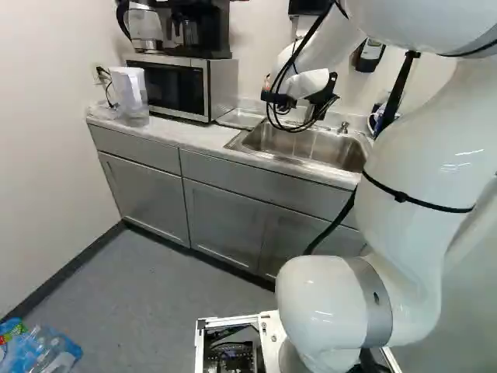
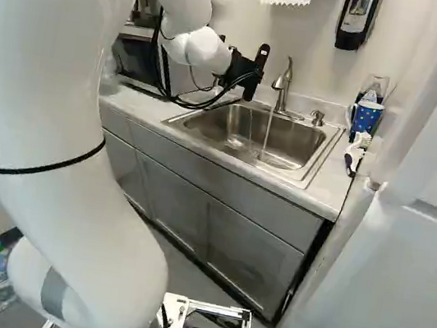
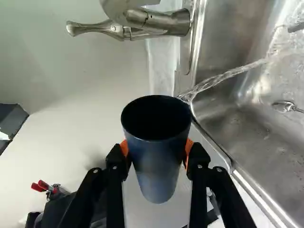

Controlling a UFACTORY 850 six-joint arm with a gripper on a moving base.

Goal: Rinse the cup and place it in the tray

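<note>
Dark cup (image 3: pixel 159 164), pinched, perhaps touching running water (image 3: pixel 228 77).

Glossy white arm (image 1: pixel 415 124), grey band (image 1: pixel 371 303), black straps (image 1: pixel 419 203), orange-padded black claw (image 2: pixel 255 73).

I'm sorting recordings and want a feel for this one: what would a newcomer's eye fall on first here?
The dark blue cup, held between the claw's orange pads, its open mouth toward the wrist camera. Next, the running water falling into the steel sink in the right base view. The bulky white arm also dominates the right of the left base view.
</note>
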